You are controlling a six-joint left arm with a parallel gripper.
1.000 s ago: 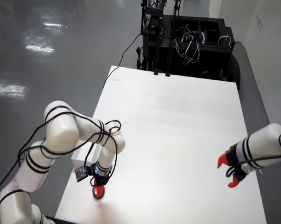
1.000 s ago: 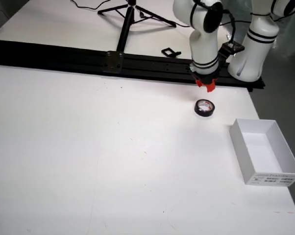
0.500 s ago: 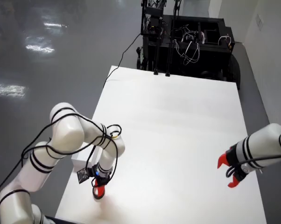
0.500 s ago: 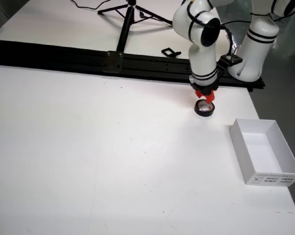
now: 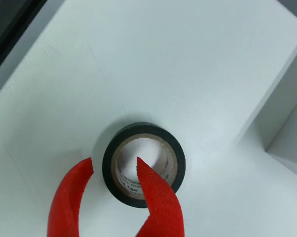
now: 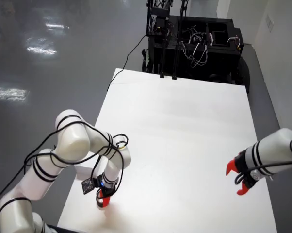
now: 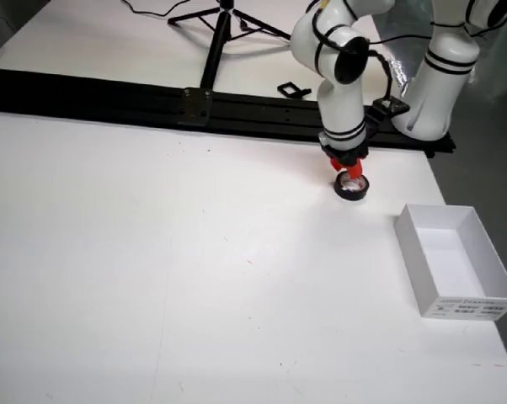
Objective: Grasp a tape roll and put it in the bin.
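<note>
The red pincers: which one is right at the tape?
The pincer on the arm by the bin. One finger pokes into the tape's hole. The other arm's pincer hangs across the table, near nothing.

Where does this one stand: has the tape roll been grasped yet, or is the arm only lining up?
Done: the tool is down at the tape roll, one red finger inside the core, the other outside its wall. In hand: closing; the jaws look open and the roll lies flat on the table. Left: pinch, lift, carry to the white bin, which holds nothing.
</note>
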